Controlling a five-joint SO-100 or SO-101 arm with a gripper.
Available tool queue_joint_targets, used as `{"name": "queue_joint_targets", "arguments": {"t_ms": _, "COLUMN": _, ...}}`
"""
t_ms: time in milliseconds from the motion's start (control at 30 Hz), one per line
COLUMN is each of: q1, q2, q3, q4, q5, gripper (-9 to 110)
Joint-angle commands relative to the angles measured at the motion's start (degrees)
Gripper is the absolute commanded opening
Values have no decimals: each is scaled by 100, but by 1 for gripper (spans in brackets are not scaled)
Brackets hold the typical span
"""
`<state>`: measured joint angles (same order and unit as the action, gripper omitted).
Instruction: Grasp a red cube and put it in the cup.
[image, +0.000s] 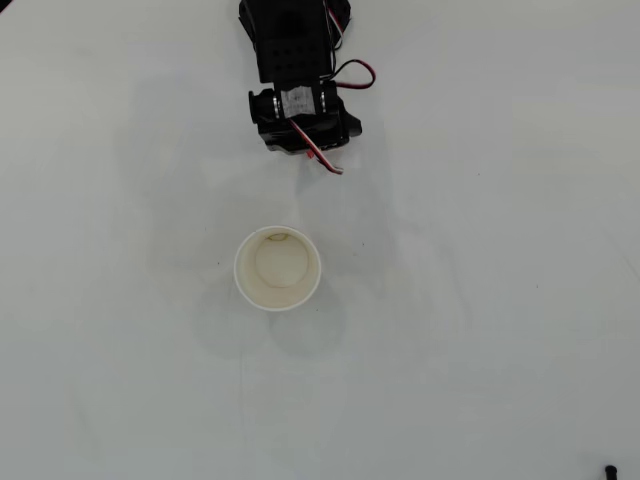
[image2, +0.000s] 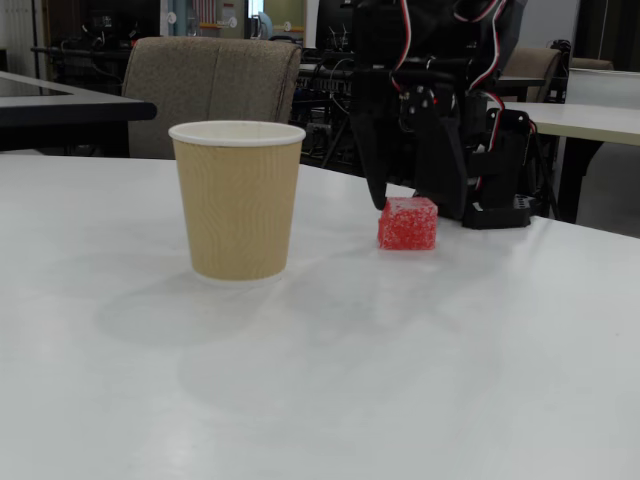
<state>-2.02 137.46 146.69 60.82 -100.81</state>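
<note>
We see the red cube (image2: 408, 223) resting flat on the white table (image2: 320, 380) in the fixed view, right of the cup (image2: 238, 200) and apart from it, just in front of the black arm (image2: 430, 110). It has no long axis to speak of; its front face is turned roughly towards the camera, with the top face level. From overhead we cannot find the cube at all: the arm (image: 300, 90) covers that spot, and only a small red speck (image: 309, 156) at the arm's lower edge, next to the red and white wires (image: 350, 70), might belong to it. The cup (image: 278, 269) stands upright with its mouth open upward, below the arm in the overhead view, and its inside looks empty apart from a faint stain. The fingers are partly open: the gripper (image2: 385, 195) is a dark mass whose tip comes down just behind the cube's left top edge, and its upper part is cut off by the frame.
</note>
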Motion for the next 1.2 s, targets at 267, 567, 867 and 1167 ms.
{"name": "queue_joint_targets", "arguments": {"t_ms": 267, "q1": 70, "q2": -448, "q3": -316, "q4": -176, "q5": -88, "gripper": 32}}
{"name": "queue_joint_targets", "arguments": {"t_ms": 567, "q1": 62, "q2": -404, "q3": -483, "q4": 571, "q5": -149, "gripper": 32}}
{"name": "queue_joint_targets", "arguments": {"t_ms": 867, "q1": 35, "q2": -387, "q3": -492, "q4": 888, "q5": -211, "gripper": 32}}
{"name": "queue_joint_targets", "arguments": {"t_ms": 1167, "q1": 88, "q2": -554, "q3": -387, "q4": 650, "q5": -220, "gripper": 32}}
